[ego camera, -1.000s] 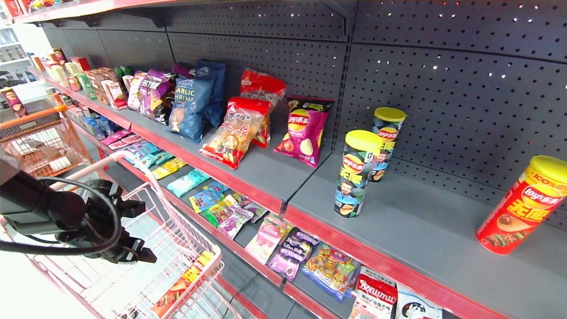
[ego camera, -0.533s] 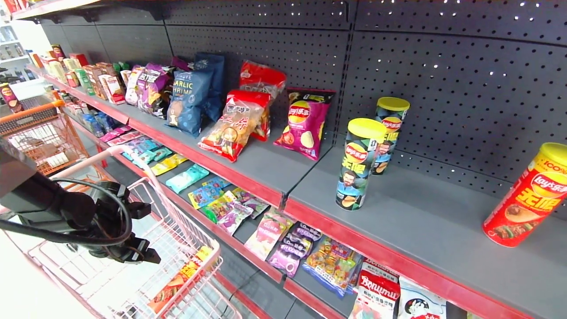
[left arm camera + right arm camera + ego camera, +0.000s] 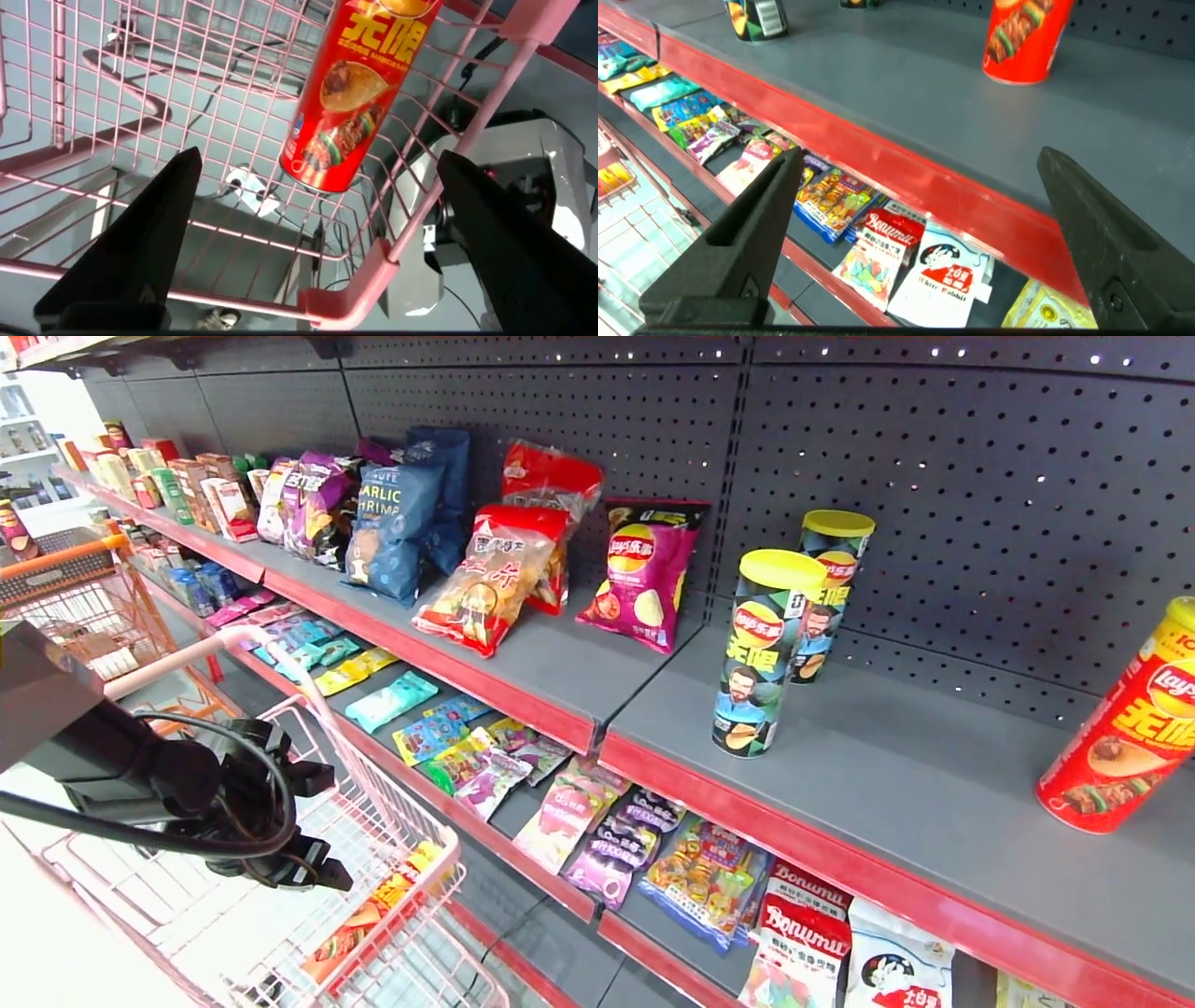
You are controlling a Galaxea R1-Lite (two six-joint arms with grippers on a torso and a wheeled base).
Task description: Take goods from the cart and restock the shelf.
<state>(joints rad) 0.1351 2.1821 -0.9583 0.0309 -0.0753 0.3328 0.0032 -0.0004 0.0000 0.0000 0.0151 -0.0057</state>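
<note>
Red can (image 3: 360,103) lies on its side on the wire floor of the pink cart (image 3: 467,140), close to the cart's corner nearest the shelf. In the head view the can (image 3: 373,915) shows through the cart's mesh, its long axis running along the end wall beside that corner. Its metal base points away from the corner; the lid end is cut off by the edge of the left wrist view.

Left gripper (image 3: 322,826) hangs over the cart (image 3: 177,660) basket, above the can and apart from it. Jaws spread wide, nothing between them; in the left wrist view the gripper (image 3: 313,271) has its dark fingers (image 3: 140,252) on either side of the can's base end, well above it.

Right gripper (image 3: 920,252) faces the red front edge of the shelf (image 3: 906,93). Jaws spread, nothing held.

On the shelf (image 3: 868,793): a second red can (image 3: 1120,737) stands upright toward the right end, near the pegboard back. Two dark cans with yellow lids stand upright just right of the divider, one (image 3: 761,653) nearer the front edge and one (image 3: 831,588) behind it at the back. Snack bags (image 3: 639,574) lean against the back, left of the divider.

Lower shelf (image 3: 560,887) holds flat candy packets. An orange cart (image 3: 75,597) stands at far left, behind the pink one.
</note>
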